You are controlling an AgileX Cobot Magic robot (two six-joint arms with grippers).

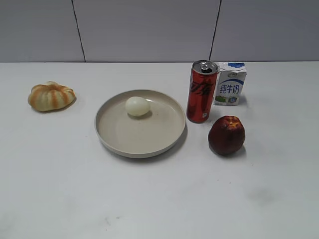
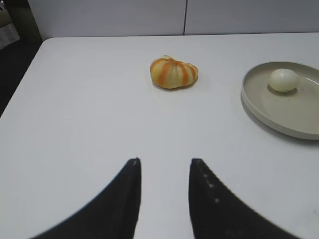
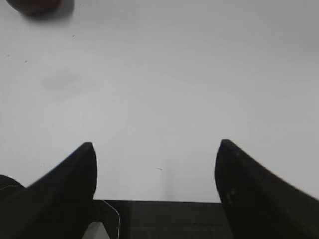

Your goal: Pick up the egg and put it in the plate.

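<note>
The pale cream egg (image 1: 137, 106) lies inside the beige-grey plate (image 1: 164, 137), near its far rim. In the left wrist view the egg (image 2: 283, 80) sits in the plate (image 2: 254, 102) at the right edge. My left gripper (image 2: 164, 162) is open and empty over bare table, well short of the plate. My right gripper (image 3: 155, 144) is wide open and empty over bare table near the front edge. Neither gripper shows in the exterior view.
An orange-striped pumpkin shape (image 1: 51, 96) lies far left, also in the left wrist view (image 2: 173, 72). A red can (image 1: 201, 92), a milk carton (image 1: 230, 83) and a dark red fruit (image 1: 227, 135) stand right of the plate. The fruit's edge (image 3: 35, 5) shows top left in the right wrist view.
</note>
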